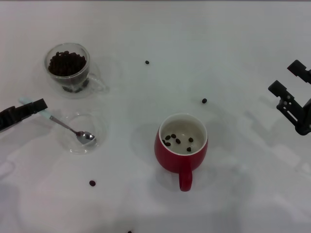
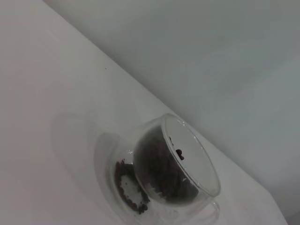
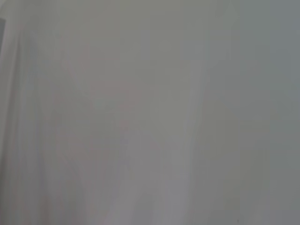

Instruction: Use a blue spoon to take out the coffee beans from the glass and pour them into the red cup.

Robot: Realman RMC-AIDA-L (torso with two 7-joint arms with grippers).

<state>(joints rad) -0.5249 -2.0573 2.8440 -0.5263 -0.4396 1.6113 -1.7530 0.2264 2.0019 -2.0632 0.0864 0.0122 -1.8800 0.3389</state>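
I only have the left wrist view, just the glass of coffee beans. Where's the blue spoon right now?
Observer: The left gripper holds the blue spoon by its handle. The spoon's bowl rests in the clear glass dish and looks empty.
Operator: Any beans in the red cup?
Observer: Yes, about six coffee beans lie inside the red cup.
Operator: And the right arm?
Observer: The right gripper hangs open over the right side of the table, away from everything.
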